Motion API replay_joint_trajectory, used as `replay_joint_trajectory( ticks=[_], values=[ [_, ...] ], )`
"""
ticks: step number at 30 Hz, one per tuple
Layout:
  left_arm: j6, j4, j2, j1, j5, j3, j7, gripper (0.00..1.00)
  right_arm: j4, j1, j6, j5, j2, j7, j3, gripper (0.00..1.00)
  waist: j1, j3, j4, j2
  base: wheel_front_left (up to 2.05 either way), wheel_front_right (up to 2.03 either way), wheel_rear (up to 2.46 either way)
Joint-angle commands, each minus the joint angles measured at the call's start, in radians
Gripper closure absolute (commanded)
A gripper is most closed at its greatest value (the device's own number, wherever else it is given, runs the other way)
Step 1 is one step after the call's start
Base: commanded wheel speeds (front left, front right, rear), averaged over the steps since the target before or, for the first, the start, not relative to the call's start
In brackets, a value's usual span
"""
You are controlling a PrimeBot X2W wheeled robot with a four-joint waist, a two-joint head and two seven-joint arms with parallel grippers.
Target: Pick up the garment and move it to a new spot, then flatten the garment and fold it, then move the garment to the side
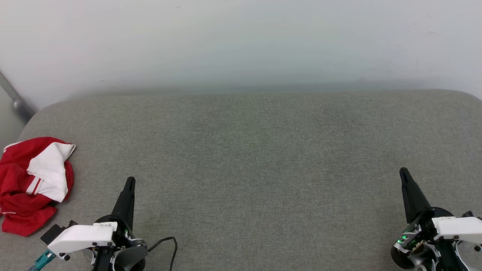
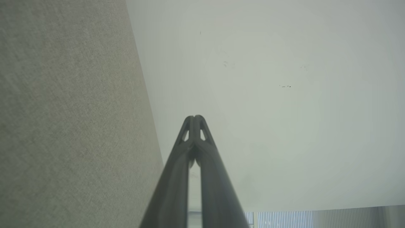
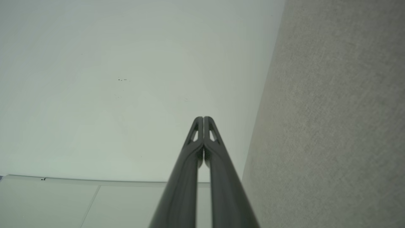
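The garment (image 1: 34, 184), a red jersey T-shirt with a white sleeve and red-and-white stripe trim, lies crumpled in a loose heap at the left edge of the worktop (image 1: 256, 158). The white sleeve is folded over the top of the heap, and no print can be made out on it. The worktop is covered in grey woven fabric, has rounded far corners and stands against a pale wall (image 1: 241, 41).

The left end effector (image 1: 130, 181) sits at the near left, just to the right of the garment and apart from it, with its dark fingers pointing toward the far edge. In the left wrist view the two fingers are pressed together at the tips, with nothing between them. A thin black cable (image 1: 167, 242) curls over the fabric beside its wrist.

The right end effector (image 1: 403, 172) sits at the near right, well apart from the garment. In the right wrist view its fingers also meet at the tips, holding nothing. Small green lights glow on its wrist.

A grey metal bar (image 1: 15, 99) slants down the wall past the far left corner.
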Motion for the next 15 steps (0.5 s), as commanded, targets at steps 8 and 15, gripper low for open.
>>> replay_joint_trajectory(
  ticks=[8, 15],
  values=[
    [-0.002, 0.000, -0.002, -0.007, 0.001, 0.002, 0.001, 1.00, 0.001, -0.013, 0.000, -0.004, 0.004, 0.001, 0.000, 1.00, 0.0000, 0.000, 0.000, 0.0000, 0.00, 0.00, 0.00],
    [-0.002, 0.000, -0.002, -0.007, 0.001, 0.002, 0.001, 1.00, 0.001, -0.013, 0.000, -0.004, 0.004, 0.001, 0.000, 1.00, 0.0000, 0.000, 0.000, 0.0000, 0.00, 0.00, 0.00]
  ],
)
